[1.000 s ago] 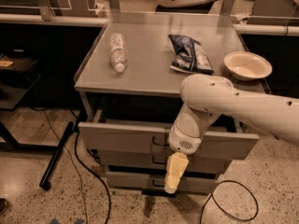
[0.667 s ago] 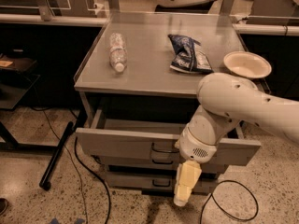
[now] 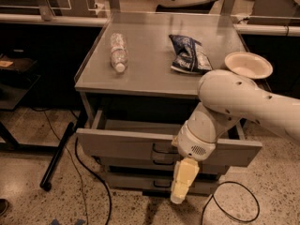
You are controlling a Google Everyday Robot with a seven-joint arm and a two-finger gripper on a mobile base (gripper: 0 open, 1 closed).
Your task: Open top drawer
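Note:
The top drawer is a wide grey metal drawer under the grey tabletop. It stands pulled out toward me, with its inside showing behind the front. Its dark loop handle sits at the centre of the front. My white arm comes in from the right and bends down in front of the drawer. My gripper hangs pointing down, just right of and below the handle, in front of the lower drawers.
On the tabletop lie a clear plastic bottle, a dark blue snack bag and a white bowl at the right edge. A black pole and cables lie on the speckled floor at left. A cable loop lies at right.
The top drawer has come further out toward me. My arm and gripper have moved up and to the right, away from the cabinet.

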